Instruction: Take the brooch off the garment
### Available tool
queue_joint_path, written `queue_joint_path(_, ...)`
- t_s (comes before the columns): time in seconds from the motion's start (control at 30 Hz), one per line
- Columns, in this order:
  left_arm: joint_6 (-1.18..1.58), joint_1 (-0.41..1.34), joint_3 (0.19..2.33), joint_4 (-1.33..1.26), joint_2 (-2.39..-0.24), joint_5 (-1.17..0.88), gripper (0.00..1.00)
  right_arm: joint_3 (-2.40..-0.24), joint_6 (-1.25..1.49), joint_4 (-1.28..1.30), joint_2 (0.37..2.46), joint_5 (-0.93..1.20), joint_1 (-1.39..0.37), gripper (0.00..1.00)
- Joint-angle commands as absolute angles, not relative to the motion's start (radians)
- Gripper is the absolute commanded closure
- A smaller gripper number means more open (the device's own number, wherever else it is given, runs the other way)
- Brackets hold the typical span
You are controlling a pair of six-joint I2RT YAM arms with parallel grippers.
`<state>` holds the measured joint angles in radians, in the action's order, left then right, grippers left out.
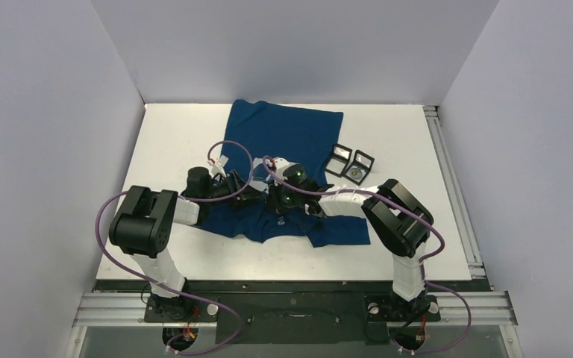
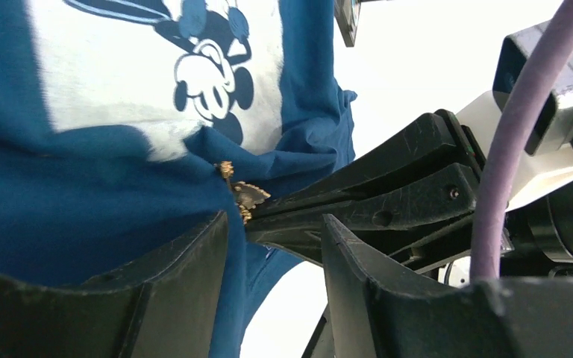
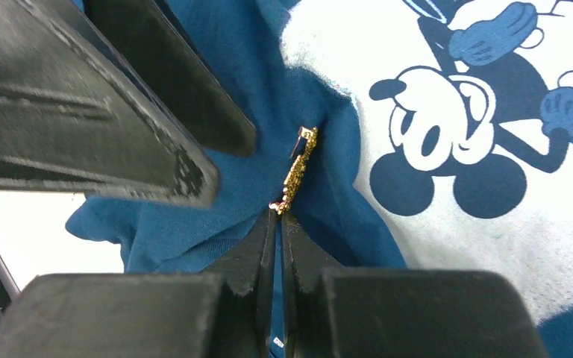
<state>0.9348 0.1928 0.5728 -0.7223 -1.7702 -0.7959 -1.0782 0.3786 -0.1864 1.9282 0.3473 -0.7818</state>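
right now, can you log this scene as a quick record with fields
garment: bunched dark blue fabric t-shirt with pale mouse print
brooch: small gold metal brooch, in a fold beside the print
right end effector: shut, pinching brooch's lower end
left end effector: open, close beside brooch
extras: two small black square boxes on white table

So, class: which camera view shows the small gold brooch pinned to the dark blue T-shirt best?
Right wrist: the small gold brooch lies full-length, sharp and unobstructed against the dark blue T-shirt. Left wrist shows it smaller, partly hidden by folds. Top external hides it under the arms.
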Motion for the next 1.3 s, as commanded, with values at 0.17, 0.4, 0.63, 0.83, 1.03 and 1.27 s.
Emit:
queue_joint_path(0.17,0.73,0.091,0.601,-0.508,-1.681,-0.77,0.54,-1.047,0.381,-0.308,1.911,0.365,-0.767,1.0)
queue_joint_path(0.4,0.537,0.093,0.665,-0.406,-1.69,-0.755,0.58,-1.02,0.354,-0.373,1.92,0.371,-0.759,1.0)
queue_joint_path(0.63,0.521,0.126,0.679,-0.399,-1.735,-0.777,0.63,-1.037,0.345,-0.332,1.944,0.389,-0.756,0.96)
queue_joint_path(0.83,0.52,0.185,0.698,-0.444,-1.75,-0.771,0.69,-1.046,0.359,-0.318,1.96,0.408,-0.747,0.96)
queue_joint_path(1.03,0.528,0.238,0.716,-0.472,-1.806,-0.757,0.77,-1.041,0.375,-0.317,1.962,0.428,-0.732,0.91)
queue_joint_path(1.27,0.543,0.246,0.727,-0.465,-1.852,-0.744,0.81,-1.016,0.396,-0.363,1.919,0.464,-0.702,0.77)
